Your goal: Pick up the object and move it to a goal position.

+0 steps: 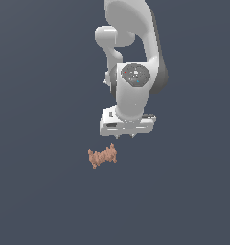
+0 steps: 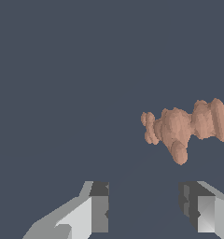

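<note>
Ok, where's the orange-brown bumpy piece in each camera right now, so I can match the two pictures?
Exterior view: the orange-brown piece lies on the dark floor, below the white end effector and toward the exterior view's left, not touching it.
Wrist view: the same piece runs off the frame edge, beyond the fingers, outside the gap between them.
Shared landmark: the end effector, open and empty.
</note>
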Tool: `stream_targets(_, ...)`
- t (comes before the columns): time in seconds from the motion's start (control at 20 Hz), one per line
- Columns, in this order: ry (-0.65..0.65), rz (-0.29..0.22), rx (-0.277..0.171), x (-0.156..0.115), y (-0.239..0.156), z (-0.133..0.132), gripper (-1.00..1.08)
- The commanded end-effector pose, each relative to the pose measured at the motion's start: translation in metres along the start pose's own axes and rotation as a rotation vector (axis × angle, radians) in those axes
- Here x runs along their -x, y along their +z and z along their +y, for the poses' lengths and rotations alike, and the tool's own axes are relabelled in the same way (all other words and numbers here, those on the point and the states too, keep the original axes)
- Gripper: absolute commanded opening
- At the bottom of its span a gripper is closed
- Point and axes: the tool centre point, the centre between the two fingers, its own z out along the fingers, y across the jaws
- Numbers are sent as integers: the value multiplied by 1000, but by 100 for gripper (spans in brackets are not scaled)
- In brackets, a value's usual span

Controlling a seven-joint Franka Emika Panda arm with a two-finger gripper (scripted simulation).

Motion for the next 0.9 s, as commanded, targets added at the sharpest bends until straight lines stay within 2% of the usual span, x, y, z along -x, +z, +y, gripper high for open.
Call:
stream_targets(0.0, -14, -26, 18, -5, 3, 1, 28)
stream_targets(0.35, -57, -119, 93, -21, 15, 8, 28)
stream_targets(0.85, -103, -259, 232, -38, 29, 19, 28)
